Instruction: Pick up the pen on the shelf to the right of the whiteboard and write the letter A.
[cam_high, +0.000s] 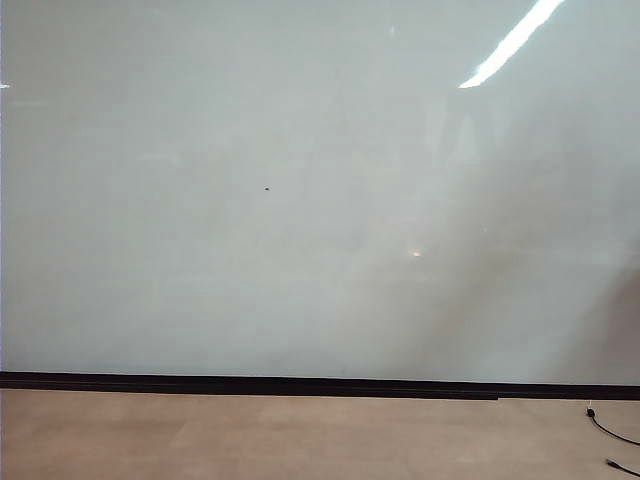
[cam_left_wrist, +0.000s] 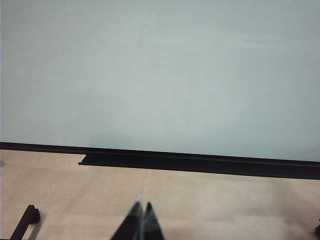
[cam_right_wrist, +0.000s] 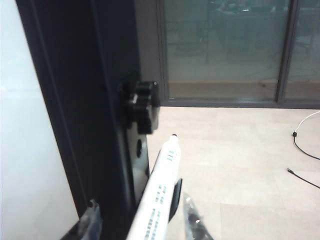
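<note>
Beside the whiteboard (cam_right_wrist: 20, 125), right end effector (cam_right_wrist: 142, 222) straddles the pen (cam_right_wrist: 160, 185), grip unclear; should pinch squarely. Left end effector (cam_left_wrist: 141, 212) pressed together.

Pale beige tiled floor (cam_high: 300, 440), black cable (cam_high: 612, 432) trailing across it at the right, dark-framed glass partition (cam_right_wrist: 225, 50) with dim reflections behind, streak of ceiling-light glare (cam_high: 510, 45) high up, soft even indoor light

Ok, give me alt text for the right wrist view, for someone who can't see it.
A white pen with black markings and a dark tip lies between the right end effector's fingers, beside a black frame with a knob. Behind it are tan floor, a loose cable and glass panels.
</note>
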